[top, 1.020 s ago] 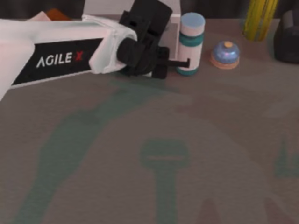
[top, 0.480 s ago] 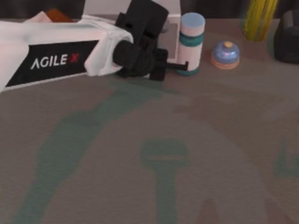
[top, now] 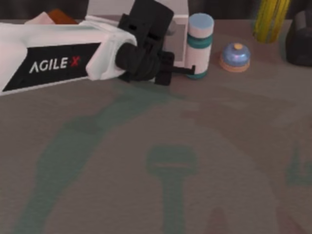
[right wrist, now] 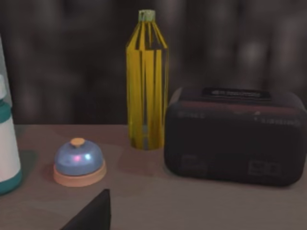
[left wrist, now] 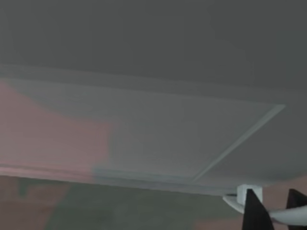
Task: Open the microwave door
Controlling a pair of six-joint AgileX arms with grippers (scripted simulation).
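The white microwave (top: 179,30) stands at the table's far edge, mostly covered by my left arm in the top view. In the left wrist view the microwave door (left wrist: 158,129) fills the picture as a grey translucent window. Its white handle (left wrist: 236,201) juts out at one corner. My left gripper (top: 190,69) (left wrist: 271,194) is shut on that handle, with a dark finger on each side of it. My right arm is outside the top view. Only a dark corner of the right gripper (right wrist: 94,213) shows in its wrist view.
Just right of the microwave stands a white and teal canister (top: 200,44), close to the left gripper. Further right are a blue bell on an orange base (top: 234,57) (right wrist: 79,163), a yellow bottle (top: 269,19) (right wrist: 147,81) and a black box (top: 300,39) (right wrist: 235,136).
My left arm has drawn back a little toward the left, and the gripper tip has come slightly toward the table's near side, still on the handle.
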